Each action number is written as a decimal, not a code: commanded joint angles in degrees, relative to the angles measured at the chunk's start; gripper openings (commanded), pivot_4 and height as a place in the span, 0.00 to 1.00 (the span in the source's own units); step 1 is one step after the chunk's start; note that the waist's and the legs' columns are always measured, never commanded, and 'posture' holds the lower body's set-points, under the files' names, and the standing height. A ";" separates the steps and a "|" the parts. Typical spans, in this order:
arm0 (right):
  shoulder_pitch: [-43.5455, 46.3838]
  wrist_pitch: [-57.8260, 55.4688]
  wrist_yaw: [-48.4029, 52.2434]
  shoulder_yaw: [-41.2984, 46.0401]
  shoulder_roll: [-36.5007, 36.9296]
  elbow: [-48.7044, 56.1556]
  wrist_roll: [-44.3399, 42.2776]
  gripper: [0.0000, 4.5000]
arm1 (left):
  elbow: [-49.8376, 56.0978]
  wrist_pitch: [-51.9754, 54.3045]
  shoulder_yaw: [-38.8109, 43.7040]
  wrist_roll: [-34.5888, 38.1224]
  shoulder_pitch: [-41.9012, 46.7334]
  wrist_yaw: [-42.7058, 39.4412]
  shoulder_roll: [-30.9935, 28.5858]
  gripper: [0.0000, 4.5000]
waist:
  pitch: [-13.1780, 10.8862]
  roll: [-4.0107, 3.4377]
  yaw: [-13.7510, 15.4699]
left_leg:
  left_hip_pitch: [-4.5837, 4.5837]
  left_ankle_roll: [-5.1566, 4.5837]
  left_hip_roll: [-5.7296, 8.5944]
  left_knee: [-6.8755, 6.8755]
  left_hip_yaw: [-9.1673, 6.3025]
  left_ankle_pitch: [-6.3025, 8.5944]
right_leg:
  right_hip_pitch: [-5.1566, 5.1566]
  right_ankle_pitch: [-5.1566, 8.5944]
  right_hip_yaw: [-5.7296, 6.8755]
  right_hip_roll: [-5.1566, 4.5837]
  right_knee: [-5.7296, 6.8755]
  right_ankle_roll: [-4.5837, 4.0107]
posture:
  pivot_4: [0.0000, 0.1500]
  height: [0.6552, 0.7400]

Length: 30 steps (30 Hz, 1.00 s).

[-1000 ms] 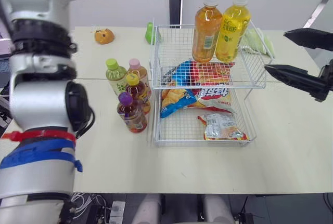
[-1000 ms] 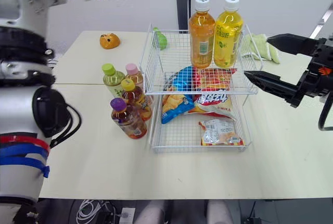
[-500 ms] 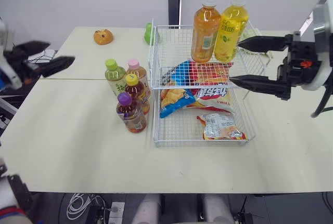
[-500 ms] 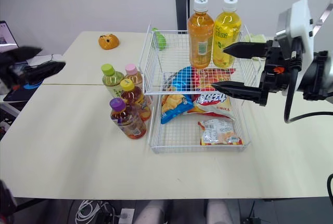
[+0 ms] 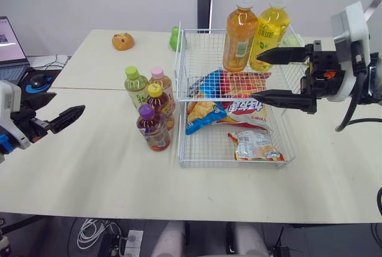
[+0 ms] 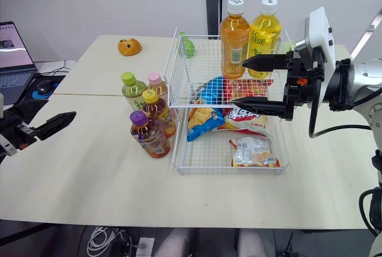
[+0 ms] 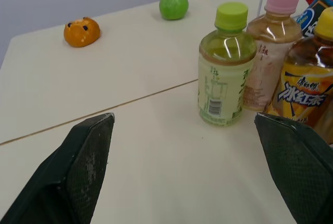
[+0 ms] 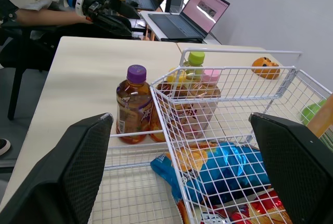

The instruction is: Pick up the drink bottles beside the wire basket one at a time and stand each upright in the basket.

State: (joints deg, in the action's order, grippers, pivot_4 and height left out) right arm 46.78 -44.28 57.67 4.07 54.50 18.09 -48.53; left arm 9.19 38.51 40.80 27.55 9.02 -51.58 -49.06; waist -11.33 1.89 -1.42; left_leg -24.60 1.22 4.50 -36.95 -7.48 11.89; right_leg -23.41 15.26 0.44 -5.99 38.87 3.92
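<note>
Right pincer (image 5: 255,78) advanced, seemingly over wire basket (image 5: 203,30), spread wide.

Black two-finger right gripper (image 8: 180,117) spread wide facing white wire basket (image 8: 235,70), blue snack bag (image 8: 229,168) inside, purple-capped brown drink bottle (image 8: 133,104) just outside

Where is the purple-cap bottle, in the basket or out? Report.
Out. The purple-cap bottle stands upright on the table, outside the basket wall, next to the yellow-cap bottle.
</note>
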 commanded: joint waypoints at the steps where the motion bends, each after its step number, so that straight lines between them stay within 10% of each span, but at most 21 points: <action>1: 1.40 0.24 0.68 1.58 0.13 1.06 0.00 1.00 | 3.00 0.25 -1.13 2.37 0.97 3.17 1.02 0.99 | 0.01 -0.01 -0.08 | 0.00 0.00 0.00 0.00 0.01 0.00 | 0.00 0.00 -0.01 0.04 0.00 0.00 | 1.00 1.00; 30: 0.59 -1.39 -1.11 3.75 0.36 3.29 -0.30 1.00 | -18.43 -8.73 -24.84 -6.45 31.30 21.82 13.56 0.99 | 0.02 0.01 -0.21 | 0.02 0.05 -0.03 -0.02 0.01 -0.03 | 0.01 -0.05 -0.04 0.23 0.03 -0.02 | 1.00 1.00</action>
State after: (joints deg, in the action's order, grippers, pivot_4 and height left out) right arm 46.76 -45.71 57.11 5.59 54.42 20.00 -48.44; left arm -9.81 31.24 15.85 20.90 38.78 -29.42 -35.45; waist -11.31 1.91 -1.63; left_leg -24.58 1.27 4.47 -36.97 -7.48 11.85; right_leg -23.40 15.21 0.40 -5.76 38.90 3.91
